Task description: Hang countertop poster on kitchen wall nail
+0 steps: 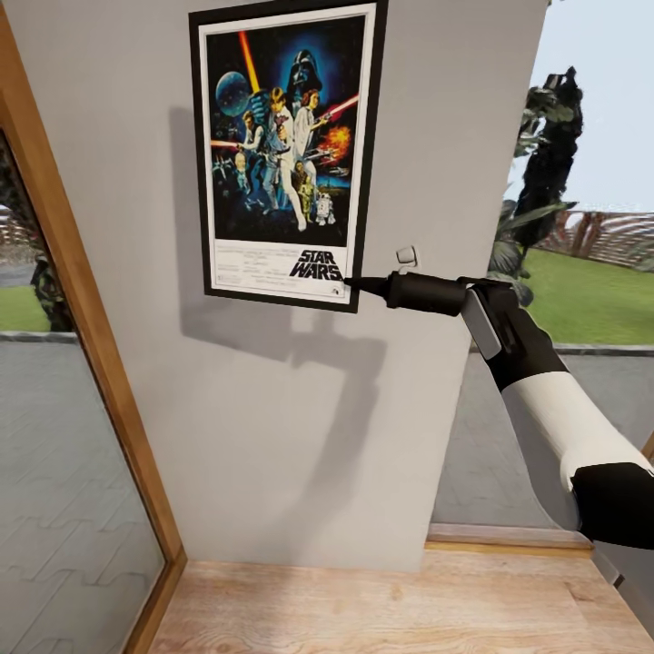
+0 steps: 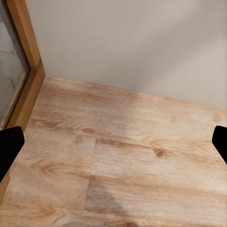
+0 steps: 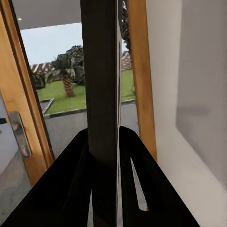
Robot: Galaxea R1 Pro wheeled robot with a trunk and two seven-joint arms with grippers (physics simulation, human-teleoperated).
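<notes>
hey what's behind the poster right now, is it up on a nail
Behind the poster is the grey wall, where it casts a shadow. The right gripper pinches its lower corner. Any nail behind it is covered, so hanging can't be confirmed.

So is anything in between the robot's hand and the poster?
No. The right gripper is clamped on the poster's lower right corner, its fingers on either side of the frame. The poster is held out in front of the wall.
</notes>
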